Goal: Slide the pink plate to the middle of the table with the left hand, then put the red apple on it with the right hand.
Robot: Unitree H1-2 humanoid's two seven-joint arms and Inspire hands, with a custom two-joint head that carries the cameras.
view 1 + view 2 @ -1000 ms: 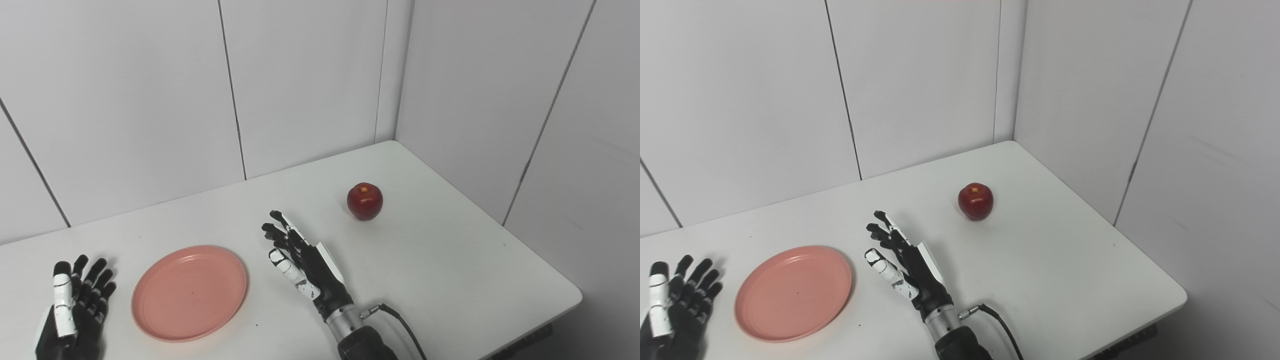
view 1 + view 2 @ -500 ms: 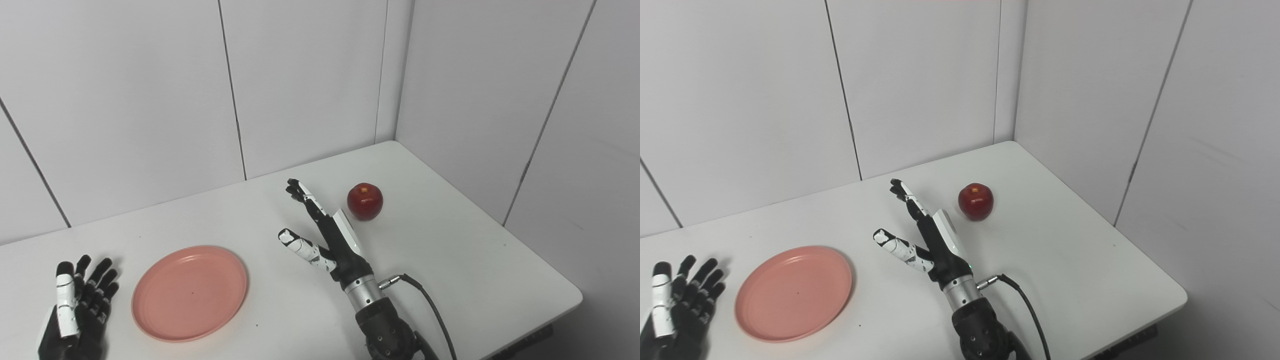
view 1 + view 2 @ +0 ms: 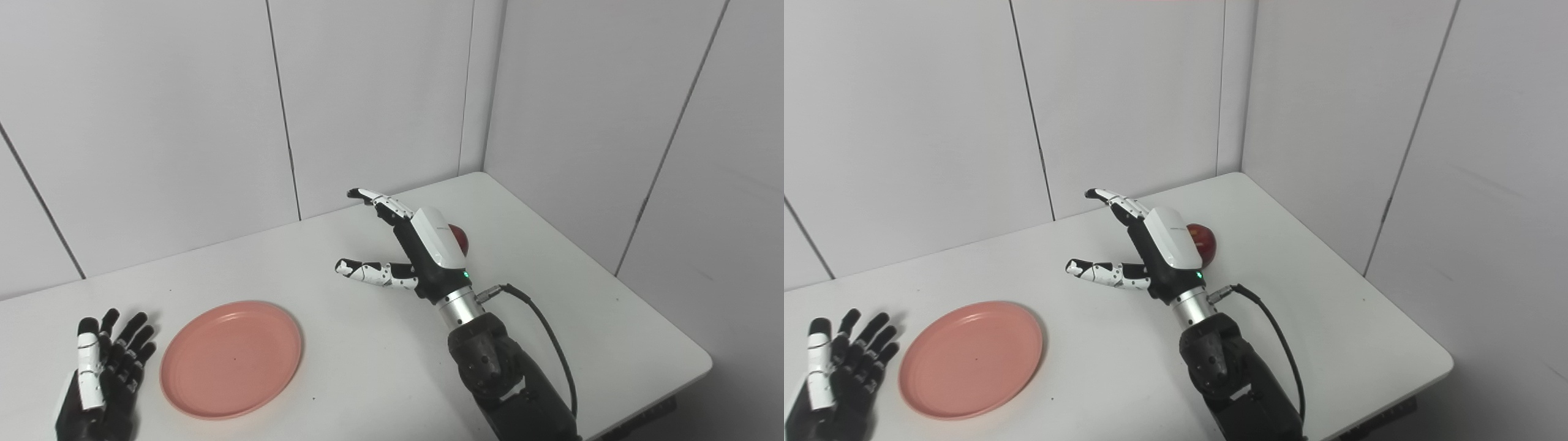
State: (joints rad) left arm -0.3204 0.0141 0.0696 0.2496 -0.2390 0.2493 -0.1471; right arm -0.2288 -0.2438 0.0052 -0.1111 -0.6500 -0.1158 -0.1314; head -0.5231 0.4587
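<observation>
White and bare apart from the task's things, the desk filled the corner between pale wall panels. On it the pink plate lay flat toward the left near edge, apart from both hands, so by the look of it either the slide had ended short of the middle or that step was not yet done; the plate sat left of centre in both views. The right hand was raised over the desk's far middle with its fingers spread and its thumb held out to the side, gripping nothing, and it stood just in front of the red apple, which rested on the desk near the far right corner and showed only as a red edge behind the hand's white back. The left hand was at the lower left, palm turned inward and fingers loosely apart, empty, just beside the plate's rim but not touching it. The step in hand appeared to be the reach for the apple. The next move would call for bringing the spread hand around the fruit, closing on it, then lifting and carrying it leftward to the plate.
</observation>
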